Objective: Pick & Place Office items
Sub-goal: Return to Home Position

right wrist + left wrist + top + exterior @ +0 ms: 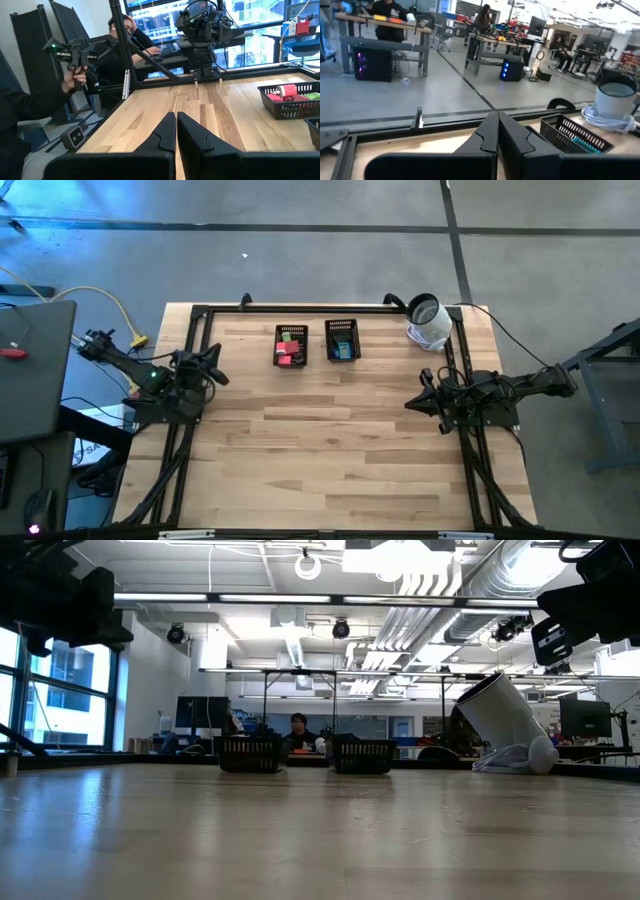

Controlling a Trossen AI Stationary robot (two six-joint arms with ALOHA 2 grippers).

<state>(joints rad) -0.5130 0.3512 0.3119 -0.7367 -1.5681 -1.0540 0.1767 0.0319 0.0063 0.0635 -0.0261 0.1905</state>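
Observation:
Two black mesh trays stand near the table's far edge. The left tray (291,346) holds red, pink and green office items (292,95). The right tray (342,340) holds blue and teal ones (580,142). My left gripper (497,132) is shut and empty, hovering at the table's left edge (220,370), well apart from the trays. My right gripper (176,132) is also shut and empty. It hovers at the right edge (410,402) and points level across the table toward the left arm.
A white cylinder (430,322) with a dark opening leans tilted at the far right corner, a white cord coiled at its foot (515,760). Black frame rails (300,308) run along the table's edges. A person (75,75) sits beyond the left edge. Bare wood (330,450) fills the middle and near side.

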